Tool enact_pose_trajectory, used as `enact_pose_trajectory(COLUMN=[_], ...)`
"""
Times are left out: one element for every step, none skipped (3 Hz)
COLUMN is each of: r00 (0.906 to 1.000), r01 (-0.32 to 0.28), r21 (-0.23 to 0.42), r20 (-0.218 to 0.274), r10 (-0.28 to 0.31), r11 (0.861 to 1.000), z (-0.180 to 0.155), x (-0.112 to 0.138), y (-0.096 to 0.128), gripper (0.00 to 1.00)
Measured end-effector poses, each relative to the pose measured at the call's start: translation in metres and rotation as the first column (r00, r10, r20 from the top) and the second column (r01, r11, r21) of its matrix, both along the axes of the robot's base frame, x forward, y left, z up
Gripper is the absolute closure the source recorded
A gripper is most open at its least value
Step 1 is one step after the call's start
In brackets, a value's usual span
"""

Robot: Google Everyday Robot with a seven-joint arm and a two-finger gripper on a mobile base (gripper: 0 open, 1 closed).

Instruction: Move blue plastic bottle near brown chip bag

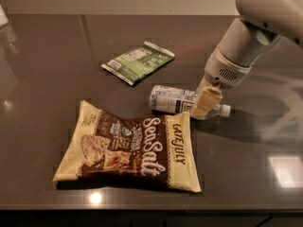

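The blue plastic bottle (170, 99) lies on its side on the dark tabletop, white cap pointing right, just above the upper right corner of the brown chip bag (132, 148). The bag lies flat at front centre, dark brown with cream ends and "Sea Salt" lettering. My gripper (204, 103) comes down from the upper right on a white arm and is opening around the bottle near its cap end. One cream finger (206, 101) shows in front of the bottle; the other is hidden behind it.
A green packet (138, 61) lies flat behind the bottle, towards the back left. The dark table (47, 79) has its front edge just below the chip bag. A bright light reflection sits on the table at right front.
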State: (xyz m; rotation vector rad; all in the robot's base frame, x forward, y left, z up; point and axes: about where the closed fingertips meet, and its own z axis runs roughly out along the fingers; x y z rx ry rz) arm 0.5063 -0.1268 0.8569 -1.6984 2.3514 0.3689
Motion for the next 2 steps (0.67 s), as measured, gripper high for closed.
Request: enact_pose_trajectory(r00=[0.9997,0.9992], r01=[-0.024,-0.041], r21=[-0.016,-0.027], r20=[-0.002,0.0], r10=[0.024,0.041], r11=[1.0,0.999], z=[-0.0006,0.0001], x=[-0.0078,-0.0114], y=[0.0029,0.0036], gripper=[0.37,0.13])
